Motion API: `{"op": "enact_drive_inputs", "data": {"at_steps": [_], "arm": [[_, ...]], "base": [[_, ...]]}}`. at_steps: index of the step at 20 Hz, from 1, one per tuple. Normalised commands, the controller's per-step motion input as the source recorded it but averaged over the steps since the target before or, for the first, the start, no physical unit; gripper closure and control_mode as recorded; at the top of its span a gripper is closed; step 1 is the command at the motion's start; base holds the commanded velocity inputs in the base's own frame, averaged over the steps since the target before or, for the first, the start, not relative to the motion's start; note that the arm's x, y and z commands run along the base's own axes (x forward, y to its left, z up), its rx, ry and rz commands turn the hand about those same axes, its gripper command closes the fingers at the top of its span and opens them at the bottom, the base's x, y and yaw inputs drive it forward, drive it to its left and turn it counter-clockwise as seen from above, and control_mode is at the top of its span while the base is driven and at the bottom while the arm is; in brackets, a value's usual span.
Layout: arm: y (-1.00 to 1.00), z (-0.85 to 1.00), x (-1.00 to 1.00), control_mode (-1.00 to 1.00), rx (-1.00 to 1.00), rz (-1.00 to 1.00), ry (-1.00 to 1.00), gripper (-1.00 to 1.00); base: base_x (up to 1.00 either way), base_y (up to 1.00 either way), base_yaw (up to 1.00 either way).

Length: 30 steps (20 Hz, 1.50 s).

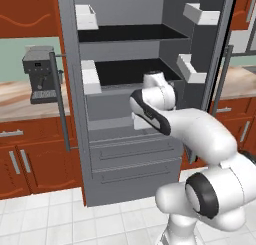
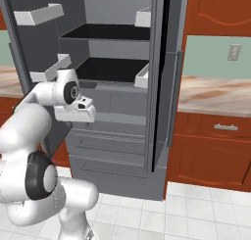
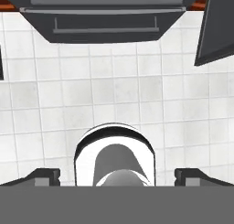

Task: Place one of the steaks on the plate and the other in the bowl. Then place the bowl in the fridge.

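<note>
The grey fridge [image 1: 130, 154] stands with both upper doors swung wide, its dark shelves [image 2: 112, 67] bare where they show. The same fridge [image 2: 112, 146] has its two lower drawers shut. My arm is folded close in front of it, hand pointing down at the floor. In the hand view my gripper [image 3: 117, 175] is open, fingertips [image 3: 43, 176] far apart with nothing between them, above white tiles, with the fridge's drawers [image 3: 105, 17] at the top. The steaks, the plate and the bowl are out of view.
The open doors [image 1: 210, 64] carry white bins [image 1: 90, 79] and jut out on both sides of the arm. A coffee machine [image 1: 40, 74] sits on the counter to the left. Red-brown cabinets [image 2: 215, 151] flank the fridge, over a white tiled floor [image 1: 50, 219].
</note>
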Motion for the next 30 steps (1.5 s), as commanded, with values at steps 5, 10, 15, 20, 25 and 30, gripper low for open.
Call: {"op": "enact_drive_inputs", "data": {"at_steps": [5, 10, 15, 20, 25, 30], "arm": [[-0.35, -0.36, -0.51, -1.0, 0.03, 0.0, -0.17, -1.0], [-0.08, -0.41, 0.14, -1.0, 0.0, 0.01, -0.07, -1.0], [-0.11, -0.21, 0.36, -1.0, -0.01, 0.0, 0.02, -1.0], [-0.02, -0.01, 0.0, -1.0, 0.0, 0.0, 0.01, -1.0], [-0.12, -0.35, -0.26, -1.0, 0.04, -0.45, -0.13, -1.0], [0.0, 0.0, 0.0, 1.0, 0.0, 0.0, 0.0, -1.0]], "base": [[0.0, 0.0, 0.0], [0.0, 0.0, 0.0], [0.0, 0.0, 0.0], [0.0, 0.0, 0.0], [0.0, 0.0, 0.0], [-0.31, -0.31, -0.75]]}}
